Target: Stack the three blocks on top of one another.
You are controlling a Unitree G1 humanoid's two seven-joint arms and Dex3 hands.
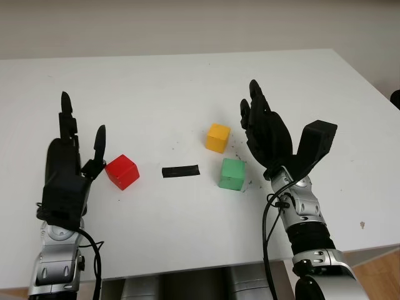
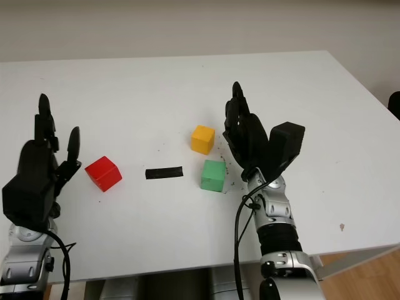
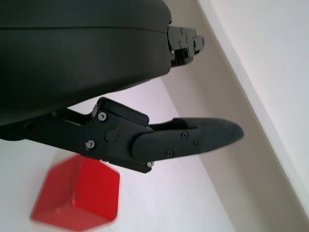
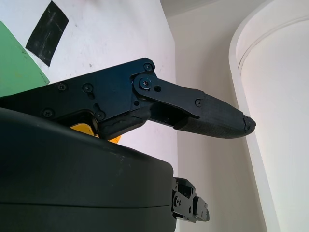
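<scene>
Writing: none legible
Blocks: three — red (image 1: 122, 171) by left hand (image 1: 65, 169); yellow (image 1: 217, 137), green (image 1: 232, 173) beside right hand (image 1: 269, 134)
Hands: both open

1. no text, label, brand, number or sign can be read anywhere.
2. the red block (image 1: 122, 171), yellow block (image 1: 217, 137) and green block (image 1: 232, 174) have plain faces.
3. the black strip (image 1: 180, 171) on the table (image 1: 187, 87) carries no print.
</scene>
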